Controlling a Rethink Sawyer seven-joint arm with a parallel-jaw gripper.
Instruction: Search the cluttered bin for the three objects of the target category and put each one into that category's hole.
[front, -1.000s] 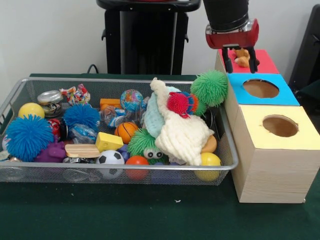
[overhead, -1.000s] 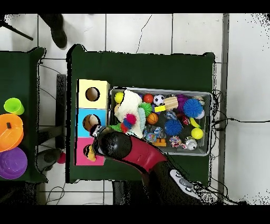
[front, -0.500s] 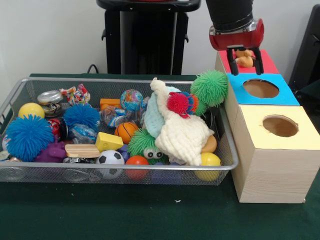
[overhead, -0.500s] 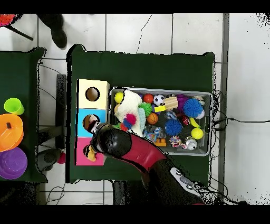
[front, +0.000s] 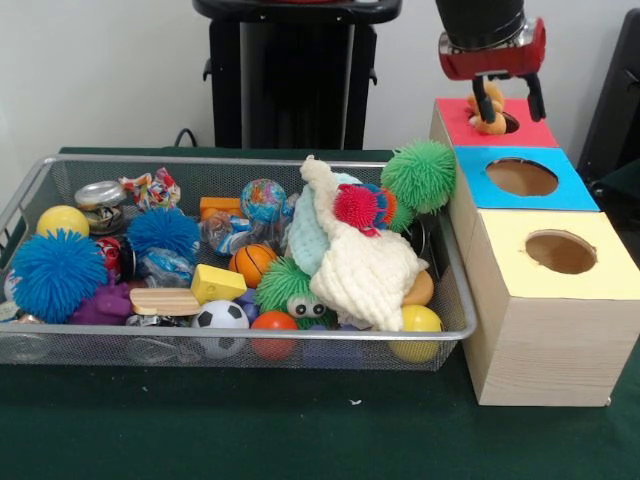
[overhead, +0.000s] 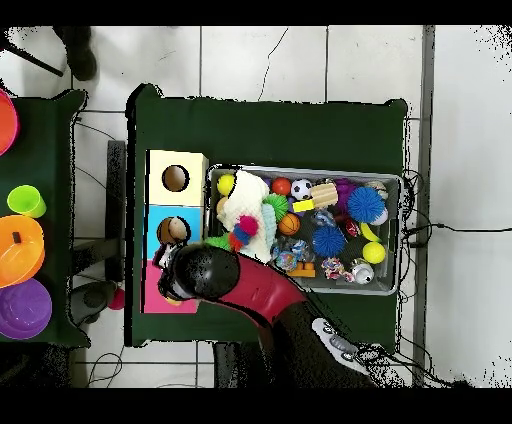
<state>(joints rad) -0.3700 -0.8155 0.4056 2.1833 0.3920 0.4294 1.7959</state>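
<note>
- Gripper (front: 507, 97) over the red box (front: 525, 130), open beside an orange toy (front: 488, 112).
- Toy lies at the rim of the red box's hole, apart from the bin (front: 60, 345).

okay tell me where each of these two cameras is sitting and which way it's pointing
Front view: low across the table, facing the wire bin; the gripper hangs over the red box, an orange object beside its empty jaws.
Overhead view: above, looking straight down; the arm enters from the bottom edge.
Shared: bin, three boxes, gripper.
</note>
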